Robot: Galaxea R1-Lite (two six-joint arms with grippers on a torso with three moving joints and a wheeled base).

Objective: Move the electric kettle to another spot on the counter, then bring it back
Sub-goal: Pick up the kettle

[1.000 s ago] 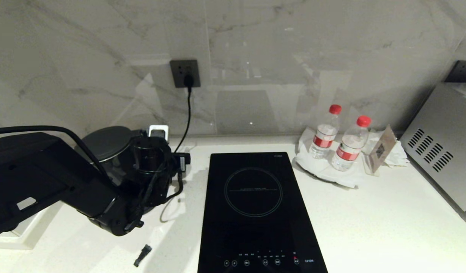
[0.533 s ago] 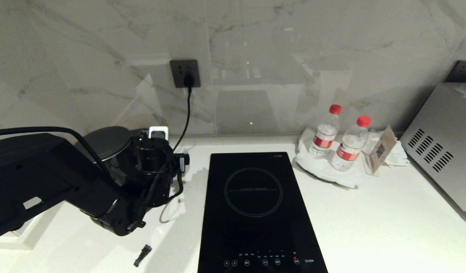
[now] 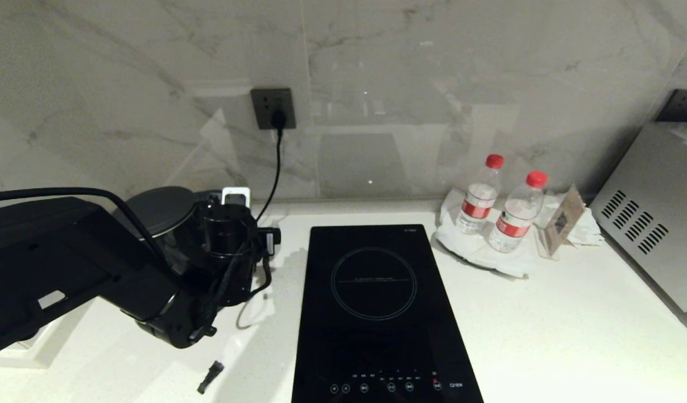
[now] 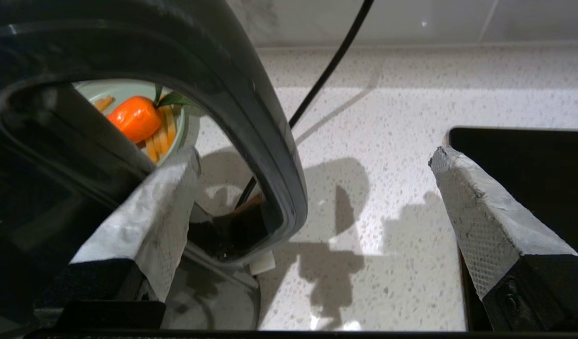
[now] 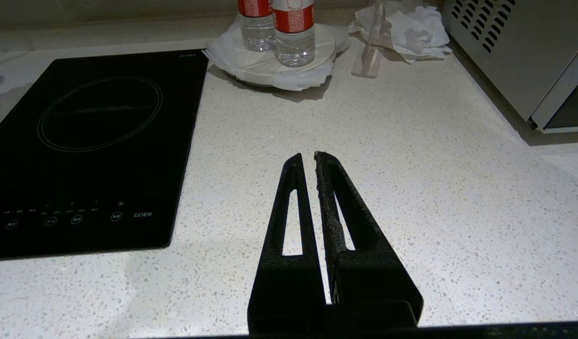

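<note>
Left wrist view shows the left gripper (image 4: 312, 188) spread wide and gripping nothing, one grey pad (image 4: 148, 221) threaded through the big loop handle (image 4: 251, 117) of the black jug-shaped electric kettle (image 3: 161, 215). To my eye it should centre on the handle bar before squeezing. The kettle stands far left on the white speckled counter (image 3: 545, 324), against the wall; the right gripper (image 5: 312, 160) hangs pressed together.

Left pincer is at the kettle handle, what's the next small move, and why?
Probably close the left pincer on the handle: its fingers are wide open, one finger already sits inside the kettle's loop and the other outside, so the handle lies between them, ungripped.
</note>
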